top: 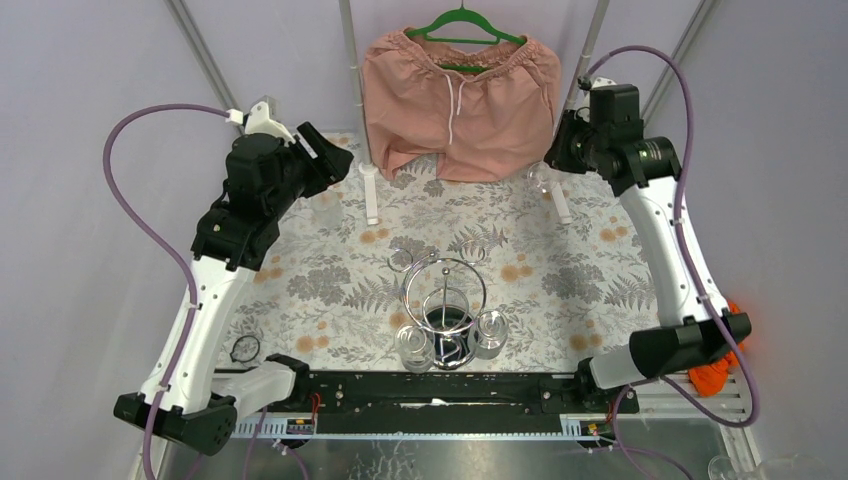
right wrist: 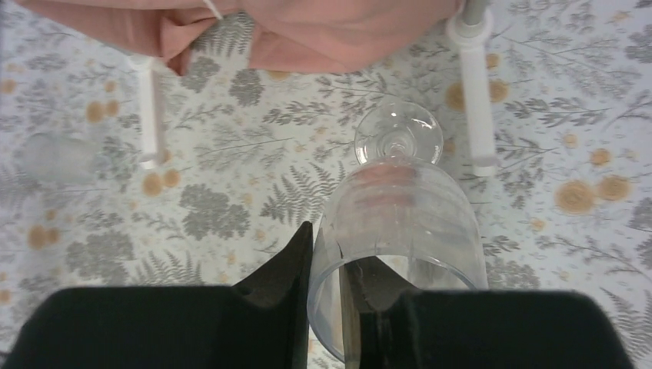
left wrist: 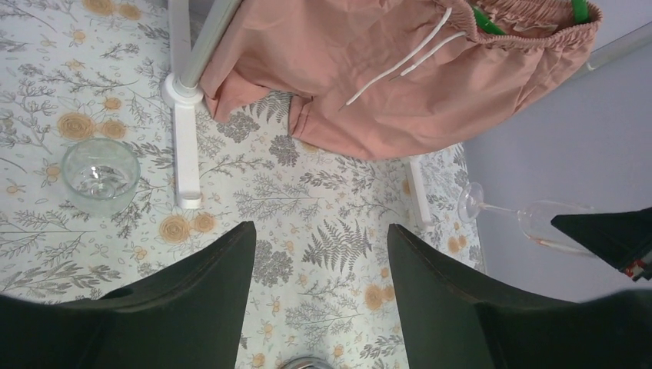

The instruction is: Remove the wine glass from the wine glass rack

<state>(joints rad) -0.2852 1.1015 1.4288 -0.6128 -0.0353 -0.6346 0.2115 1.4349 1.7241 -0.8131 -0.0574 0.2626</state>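
Gripping a clear stemmed wine glass [right wrist: 400, 200] by its rim, the right gripper [right wrist: 336, 254] hovers near the far right corner of the table [top: 560, 280]. The left gripper [left wrist: 319, 231] gapes wide.

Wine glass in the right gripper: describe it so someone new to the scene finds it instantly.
Find the pink shorts hanging at the back; the right gripper sits just to the right of them. The wine glass lies sideways in its grip, in mid-air, while the other glasses hang on the wine glass rack or stand upright.

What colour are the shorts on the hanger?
Salmon pink; the shorts show best in the left wrist view.
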